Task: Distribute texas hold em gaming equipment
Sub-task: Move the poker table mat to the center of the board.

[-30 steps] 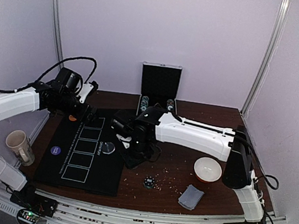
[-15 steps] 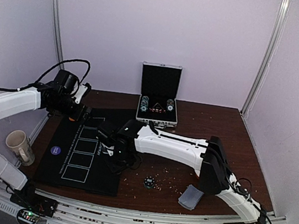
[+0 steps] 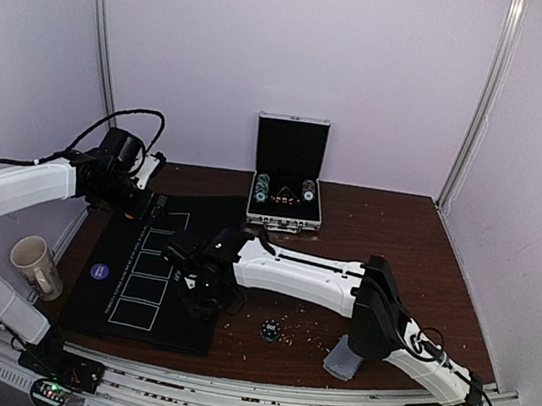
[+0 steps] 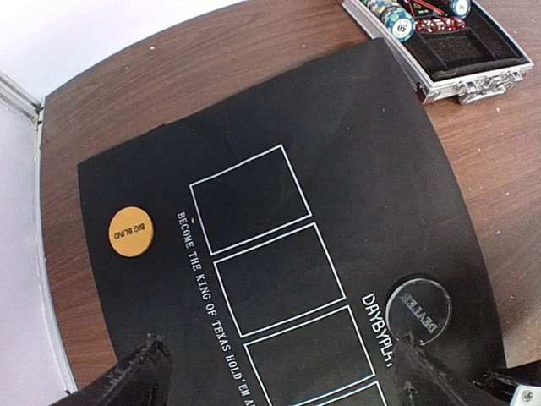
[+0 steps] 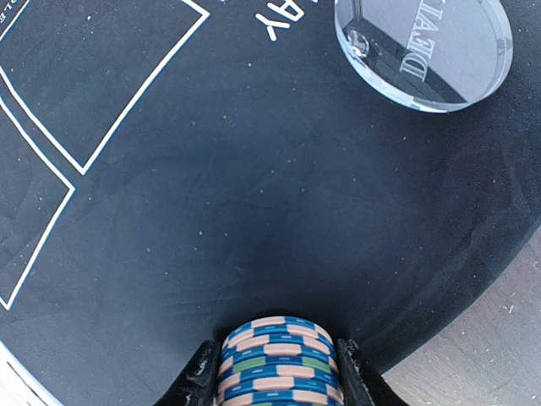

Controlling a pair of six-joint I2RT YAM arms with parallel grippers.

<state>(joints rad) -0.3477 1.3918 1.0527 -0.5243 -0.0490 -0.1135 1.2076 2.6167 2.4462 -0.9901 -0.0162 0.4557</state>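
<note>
My right gripper point(image 5: 279, 376) is shut on a stack of blue-and-pink poker chips point(image 5: 277, 359), held low over the black Texas hold'em mat point(image 5: 211, 169). A clear dealer button point(image 5: 423, 51) lies on the mat just ahead of the stack. In the top view the right gripper point(image 3: 202, 289) reaches left across the mat point(image 3: 142, 296). My left gripper point(image 4: 279, 389) hangs open over the mat's outlined card boxes, with nothing between its fingers point(image 4: 127, 381). An orange big blind button point(image 4: 131, 231) and the dealer button point(image 4: 418, 306) rest on the mat. A purple button point(image 3: 100, 270) sits near the mat's left edge.
An open metal chip case point(image 3: 284, 200) stands at the back, with chips inside point(image 4: 393, 15). A beige mug point(image 3: 35, 266) is left of the mat. A dark chip point(image 3: 271, 331) and a grey-blue cloth point(image 3: 345, 360) lie on the wooden table point(image 3: 378, 228).
The right arm has swung left from the table's middle onto the mat, still gripping the chip stack. The left arm has hardly moved.
</note>
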